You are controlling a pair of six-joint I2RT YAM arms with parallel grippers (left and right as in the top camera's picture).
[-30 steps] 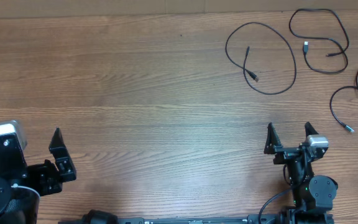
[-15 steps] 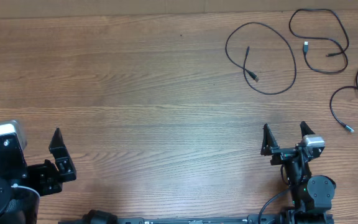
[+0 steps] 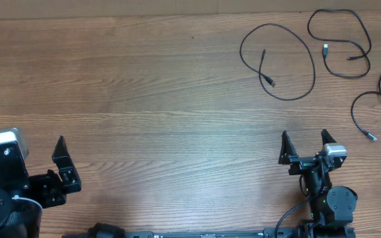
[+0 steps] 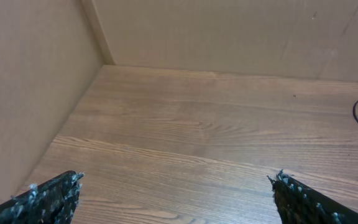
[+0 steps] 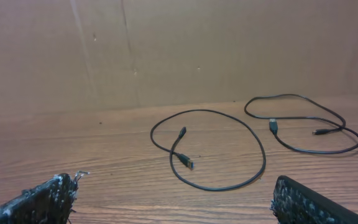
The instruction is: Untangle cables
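Cables, three of them, lie on the wooden table (image 3: 144, 99) beyond the right gripper (image 3: 305, 137), each in its own patch with bare wood between. The round-looped cable (image 3: 268, 80) sits straight ahead of the right gripper and well apart from it, both plugs tucked inside its own loop. The second cable (image 3: 325, 49) lies farther off and to the gripper's right. The third cable (image 3: 354, 114) is nearest, off to the gripper's right, and it runs out past the frame edge, so its far part cannot be judged.

No cord crosses another in the overhead view, so the untangling looks essentially done. What may remain is only a loop doubling over itself in each of the three cables.

The right gripper's fingers stand spread wide with nothing between them. The left gripper (image 4: 176, 179), far to the right gripper's left, is likewise spread and empty over bare wood.
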